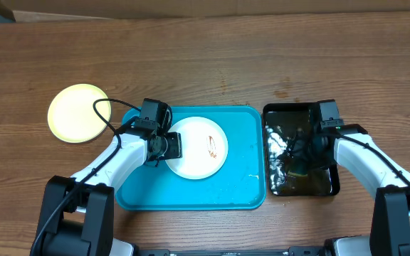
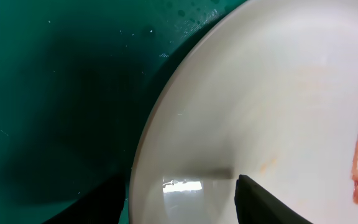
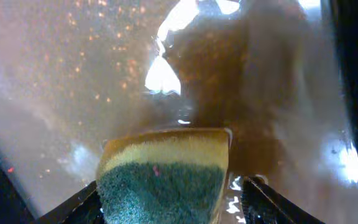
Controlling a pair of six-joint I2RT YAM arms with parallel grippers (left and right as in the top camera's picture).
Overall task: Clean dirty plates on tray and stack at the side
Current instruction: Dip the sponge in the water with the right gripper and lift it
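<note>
The overhead view looks straight down on the whole desk [image 1: 205, 57], the left wrist view hangs very close over the white plate's [image 1: 201, 149] 9 o'clock rim, and the right wrist view peers equally close past its sponge [image 3: 163, 177] into the black tray [image 1: 301, 117] at 3 o'clock, both patches also visible from overhead.

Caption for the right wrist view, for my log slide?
Right gripper closes on a yellow-green sponge in the glossy black tray.

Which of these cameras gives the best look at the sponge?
The right wrist view: the sponge fills the foreground, yellow over green, between the right end effector's open fingers, in the wet black tray. Overhead shows only a small yellowish speck in that tray. The left wrist view misses it.
</note>
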